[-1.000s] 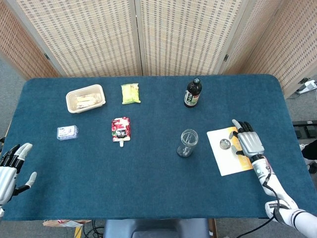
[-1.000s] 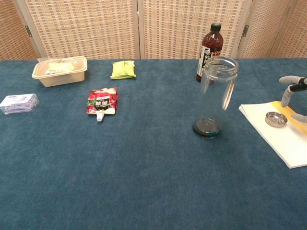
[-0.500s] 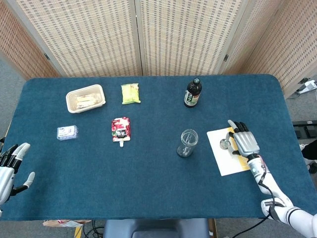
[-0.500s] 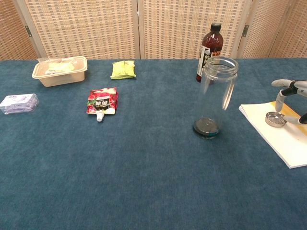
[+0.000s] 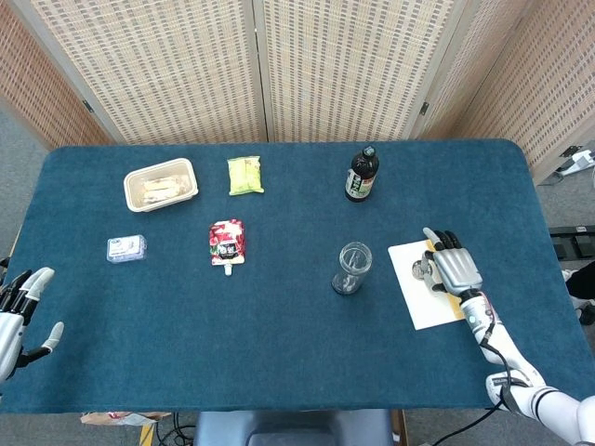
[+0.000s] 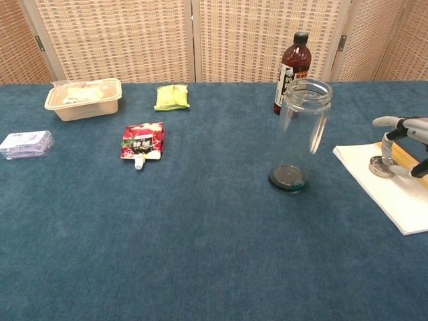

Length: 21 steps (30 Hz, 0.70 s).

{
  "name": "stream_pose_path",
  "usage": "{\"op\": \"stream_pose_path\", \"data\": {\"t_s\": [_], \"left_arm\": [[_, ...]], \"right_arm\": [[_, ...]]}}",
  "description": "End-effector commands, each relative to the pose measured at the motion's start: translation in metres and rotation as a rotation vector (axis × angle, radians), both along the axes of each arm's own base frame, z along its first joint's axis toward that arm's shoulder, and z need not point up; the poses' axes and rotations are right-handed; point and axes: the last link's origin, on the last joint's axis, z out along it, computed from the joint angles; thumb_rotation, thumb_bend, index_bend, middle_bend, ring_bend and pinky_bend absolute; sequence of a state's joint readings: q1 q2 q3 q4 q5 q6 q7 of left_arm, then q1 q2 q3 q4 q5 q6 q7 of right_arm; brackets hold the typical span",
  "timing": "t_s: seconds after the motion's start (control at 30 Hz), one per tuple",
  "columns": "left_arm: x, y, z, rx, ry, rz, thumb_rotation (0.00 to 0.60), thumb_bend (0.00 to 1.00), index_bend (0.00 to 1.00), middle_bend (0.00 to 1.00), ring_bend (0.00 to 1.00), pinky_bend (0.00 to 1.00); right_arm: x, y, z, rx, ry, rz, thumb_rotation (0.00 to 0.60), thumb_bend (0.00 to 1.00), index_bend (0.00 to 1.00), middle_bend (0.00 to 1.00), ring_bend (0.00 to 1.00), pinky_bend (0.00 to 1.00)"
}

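Blue cloth covers the surface [image 5: 279, 334], and on it we see everything laid out well apart. Largest of the things is the white sheet [image 5: 423, 295] with a yellow patch, lying at the right side; our right hand [image 5: 453, 269] rests over it, palm down. Next in size comes the clear jar [image 6: 299, 134], standing upright on its dark base just left of the sheet, mouth open to the top. Behind it stands the dark bottle [image 5: 362, 175], upright and capped. Far left at the back we see the beige tray [image 5: 160, 184] with food in it, and beside it the green packet [image 5: 244, 175] lying flat. Nearer the middle lies the red pouch [image 5: 227, 242], spout toward us, and left of that the small clear box [image 5: 125, 248].

Smallest is the metal lid [image 6: 382, 166] — it lies on the sheet, under the tips of our right hand. The fingers [image 6: 388, 122] are spread and bent down around the lid; from the chest view they appear to touch its rim, but we cannot tell whether they grip it.

Our left hand [image 5: 17, 311] hangs at the left edge of the surface — its fingers apart, holding nothing.
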<state>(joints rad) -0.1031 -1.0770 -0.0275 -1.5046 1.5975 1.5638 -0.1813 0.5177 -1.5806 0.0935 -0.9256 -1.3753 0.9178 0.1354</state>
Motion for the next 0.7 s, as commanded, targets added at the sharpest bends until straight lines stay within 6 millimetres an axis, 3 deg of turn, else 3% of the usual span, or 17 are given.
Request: {"op": "stream_pose_path", "data": {"t_s": [0.03,0.4,0.7], "left_arm": [[0.0,0.0,0.0,0.001,-0.001,-0.001,0.6,0.35,0.0,0.09,0.0,0.1],[-0.002,0.0,0.002,0.004,-0.006,-0.004,0.6,0.35,0.0,0.09,0.0,0.1],[-0.003,0.002,0.0,0.004,0.003,0.0,0.6,0.35,0.0,0.09,0.0,0.1]], "right_arm": [[0.0,0.0,0.0,0.002,0.003,-0.001,0.6,0.43,0.56,0.05,0.0,0.0],[0.009,-0.005,0.004,-0.001,0.009,0.034,0.6,0.43,0.58,0.06,0.0,0.0],[0.032,-0.005,0.024,-0.034,0.001,0.106,0.6,0.43,0.58,0.06,0.0,0.0]]}}
